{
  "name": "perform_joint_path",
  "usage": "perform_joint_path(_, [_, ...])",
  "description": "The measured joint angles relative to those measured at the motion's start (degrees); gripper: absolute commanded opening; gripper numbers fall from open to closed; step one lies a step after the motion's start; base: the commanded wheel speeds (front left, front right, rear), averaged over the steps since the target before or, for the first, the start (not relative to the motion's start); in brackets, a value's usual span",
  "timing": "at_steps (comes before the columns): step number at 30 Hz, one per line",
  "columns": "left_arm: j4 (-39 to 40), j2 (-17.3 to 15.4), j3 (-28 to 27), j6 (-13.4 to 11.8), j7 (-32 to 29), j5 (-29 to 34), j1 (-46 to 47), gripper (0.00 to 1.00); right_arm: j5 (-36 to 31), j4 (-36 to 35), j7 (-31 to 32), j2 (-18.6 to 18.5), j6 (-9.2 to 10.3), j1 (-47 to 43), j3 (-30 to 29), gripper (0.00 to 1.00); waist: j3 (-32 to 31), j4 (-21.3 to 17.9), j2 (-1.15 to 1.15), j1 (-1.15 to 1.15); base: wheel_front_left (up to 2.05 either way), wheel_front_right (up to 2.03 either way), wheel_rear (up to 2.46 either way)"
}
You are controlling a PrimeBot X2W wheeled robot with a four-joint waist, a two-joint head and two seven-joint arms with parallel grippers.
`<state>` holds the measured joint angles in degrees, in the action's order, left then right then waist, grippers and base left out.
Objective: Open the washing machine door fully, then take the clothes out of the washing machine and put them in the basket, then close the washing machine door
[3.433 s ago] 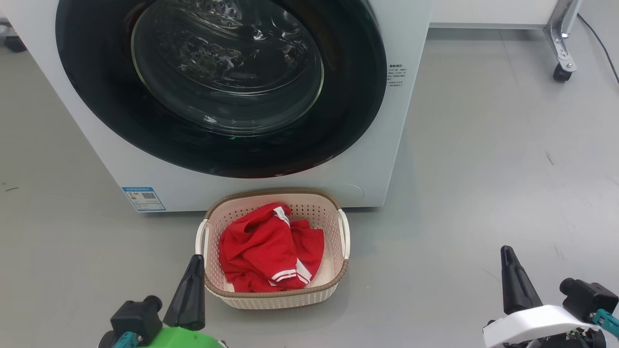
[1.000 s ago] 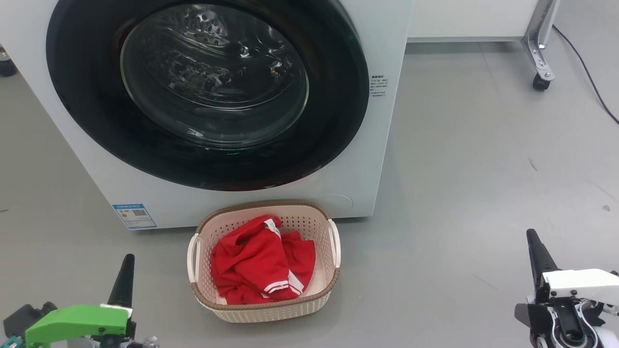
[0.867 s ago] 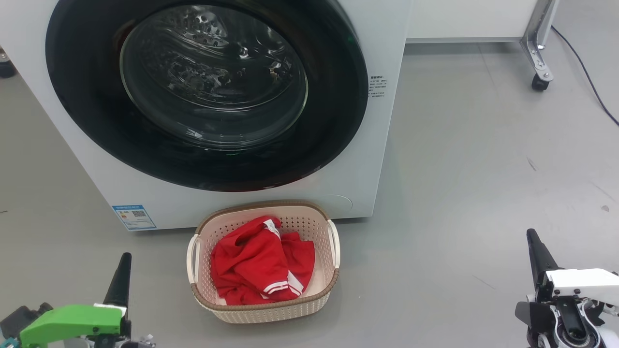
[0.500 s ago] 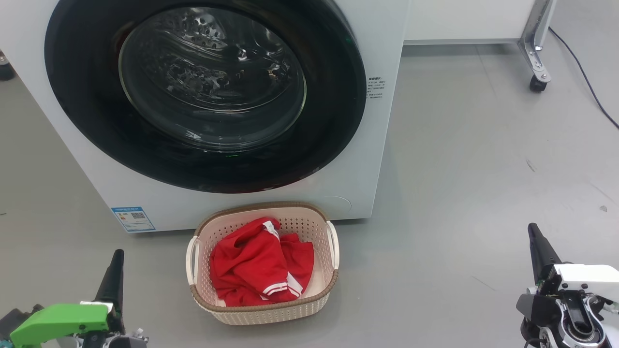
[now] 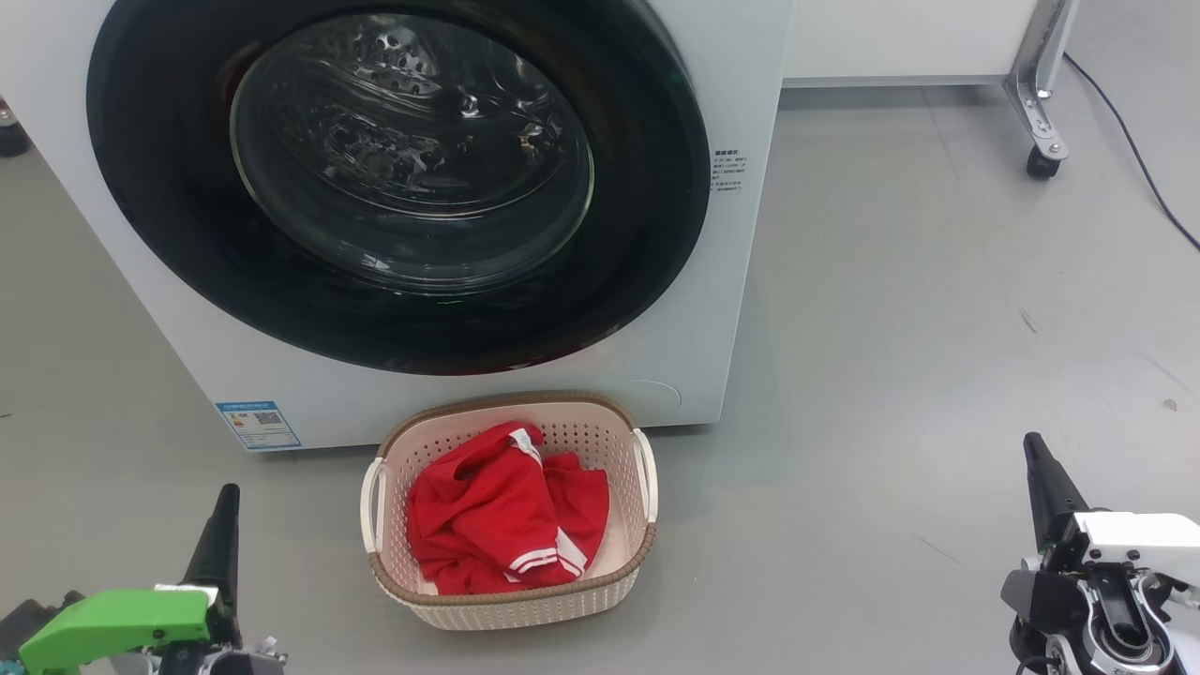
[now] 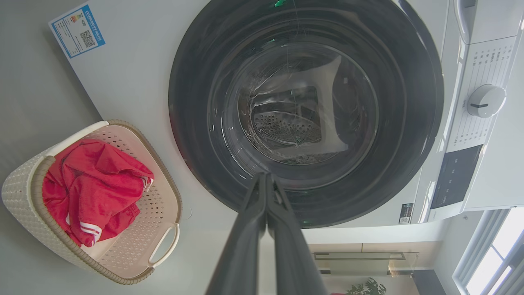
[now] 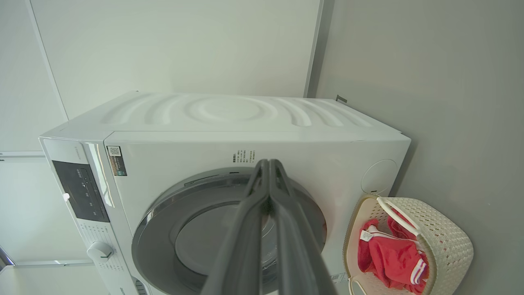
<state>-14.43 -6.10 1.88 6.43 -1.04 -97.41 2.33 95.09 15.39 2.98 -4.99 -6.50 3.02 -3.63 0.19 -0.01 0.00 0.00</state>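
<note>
Round, glossy black-rimmed glass washing machine door: looks seated flush on the big white front-loading washing machine. Bright red, white-striped clothes lie heaped in the small cream perforated basket, which is on the floor just before the machine. Your left claw and right claw are both pinched shut and empty. The basket sits between them, nearer the left; the door lies ahead and above both. Judged: the clothes are still to be reached for.
</note>
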Motion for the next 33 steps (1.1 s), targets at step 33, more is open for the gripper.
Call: perform_joint_path(33, [-0.8, 0.0, -0.2, 0.4, -0.5, 0.0, 0.1, 0.00, 0.0, 0.5, 0.3, 0.1, -0.18, 0.1, -0.2, 0.00, 0.0, 0.0, 0.00, 0.00, 0.00, 0.00, 0.00])
